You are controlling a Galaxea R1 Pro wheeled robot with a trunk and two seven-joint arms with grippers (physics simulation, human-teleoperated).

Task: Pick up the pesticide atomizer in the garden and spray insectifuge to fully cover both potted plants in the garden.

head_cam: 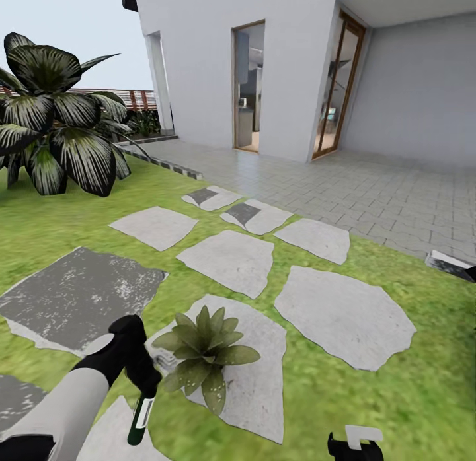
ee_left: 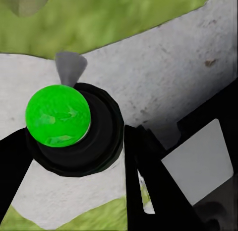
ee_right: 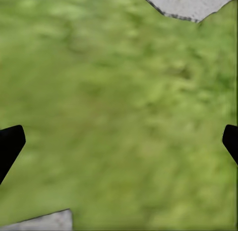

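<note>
My left gripper (head_cam: 141,380) is shut on the pesticide atomizer (head_cam: 140,416), a dark green bottle with a white label that hangs down from the fingers. In the left wrist view the atomizer (ee_left: 69,126) is a black round body with a bright green cap, and a white finger pad (ee_left: 198,161) sits beside it. Just right of the gripper, one potted plant (head_cam: 203,352) stands on a stepping stone (head_cam: 254,382), its pot hidden under the leaves. The second potted plant is out of view. My right gripper (head_cam: 356,444) is low at the right, and in its wrist view it is open (ee_right: 119,141) over the lawn.
A large dark broad-leaved shrub (head_cam: 59,131) stands at the far left. Several grey stepping stones (head_cam: 228,259) cross the lawn toward a tiled patio (head_cam: 370,190) and a white house with open doors (head_cam: 248,84). A brown fence (head_cam: 135,98) runs behind.
</note>
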